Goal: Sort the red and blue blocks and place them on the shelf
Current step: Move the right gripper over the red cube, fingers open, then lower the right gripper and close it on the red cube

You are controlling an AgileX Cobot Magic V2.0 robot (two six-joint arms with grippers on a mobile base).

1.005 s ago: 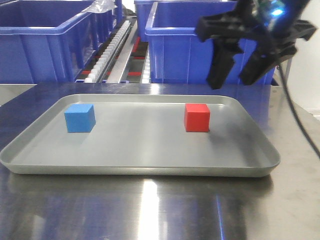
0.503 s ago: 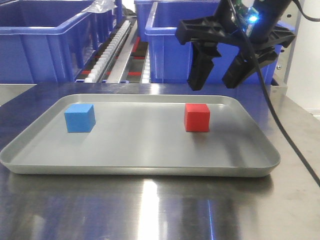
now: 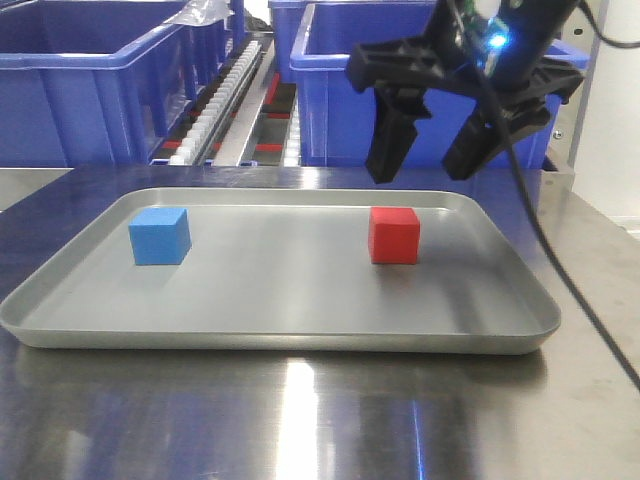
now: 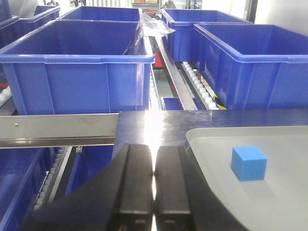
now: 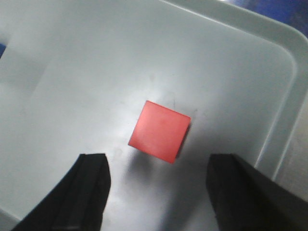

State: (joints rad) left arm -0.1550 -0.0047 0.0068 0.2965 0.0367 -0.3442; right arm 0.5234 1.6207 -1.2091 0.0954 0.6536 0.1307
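Observation:
A red block (image 3: 394, 235) sits on the right half of a grey metal tray (image 3: 280, 335); a light blue block (image 3: 159, 236) sits on its left half. My right gripper (image 3: 425, 172) hangs open above and just behind the red block, not touching it. In the right wrist view the red block (image 5: 159, 131) lies ahead of the gap between the spread fingers, and the right gripper (image 5: 159, 166) is empty. My left gripper (image 4: 154, 156) is shut and empty, left of the tray's left edge; the blue block (image 4: 248, 163) shows to its right.
Large dark-blue bins (image 3: 90, 80) (image 3: 400, 85) stand behind the tray on a roller conveyor (image 3: 225, 110). The tray (image 4: 269, 202) rests on a shiny steel table (image 3: 300, 420). A black cable (image 3: 560, 270) hangs from the right arm over the tray's right side.
My right gripper has moved left and slightly down, from the far right to above and behind the red block, staying open. The blocks have not moved.

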